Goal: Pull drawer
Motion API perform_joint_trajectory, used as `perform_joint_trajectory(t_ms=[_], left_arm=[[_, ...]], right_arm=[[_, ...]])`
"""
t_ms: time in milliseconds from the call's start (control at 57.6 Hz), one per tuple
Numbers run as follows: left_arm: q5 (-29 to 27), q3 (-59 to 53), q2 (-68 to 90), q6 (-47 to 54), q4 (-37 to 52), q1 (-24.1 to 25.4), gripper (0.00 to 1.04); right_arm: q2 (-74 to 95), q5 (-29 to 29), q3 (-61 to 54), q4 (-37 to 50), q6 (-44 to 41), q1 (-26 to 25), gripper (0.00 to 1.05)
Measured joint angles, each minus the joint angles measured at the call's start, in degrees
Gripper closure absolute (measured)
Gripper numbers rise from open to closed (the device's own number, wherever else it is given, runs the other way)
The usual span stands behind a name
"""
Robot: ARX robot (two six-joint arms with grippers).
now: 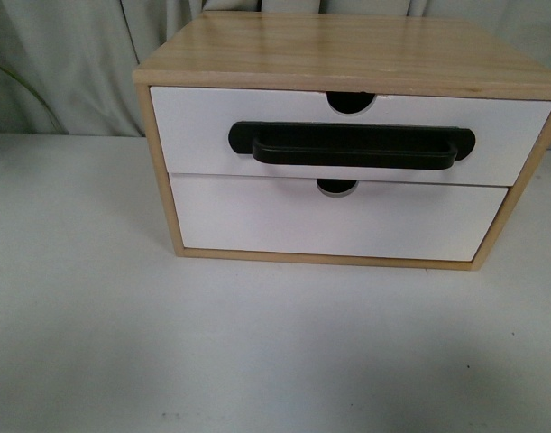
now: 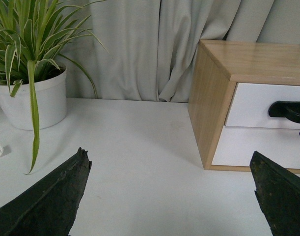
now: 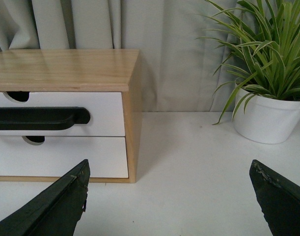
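On the table, toward the middle of its far edge and close against a curtain, a wooden box with two white fronts, one above the other. In the upper slot, the drawer, pushed in, front about level with the frame. Across its middle, a long black handle, untouched; just above that, cut into the top edge, a half-round notch. Directly below, a plain lower front, also pushed in. From the left wrist: left gripper spread wide, gripping nothing, only bare table in the gap, low over the table and well short of the box's left front corner. Farther back, toward the far edge and left of the box, a striped-leaf plant in a white left pot. From the right wrist: right gripper equally wide open and empty, facing the box's right front corner, apart from it. Toward the far edge on that side, well apart from the box, a second plant in a white right pot.
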Motion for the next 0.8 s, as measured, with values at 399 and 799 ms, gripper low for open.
perform_joint_trajectory(t_ms=[399, 799], left_arm=[[0.0, 0.0, 0.0, 0.0, 0.0, 0.0, 0.06], [-0.02, 0.0, 0.0, 0.0, 0.0, 0.0, 0.06]], right_arm=[[0.0, 0.0, 0.0, 0.0, 0.0, 0.0, 0.09], [0.0, -0.02, 0.0, 0.0, 0.0, 0.0, 0.09]])
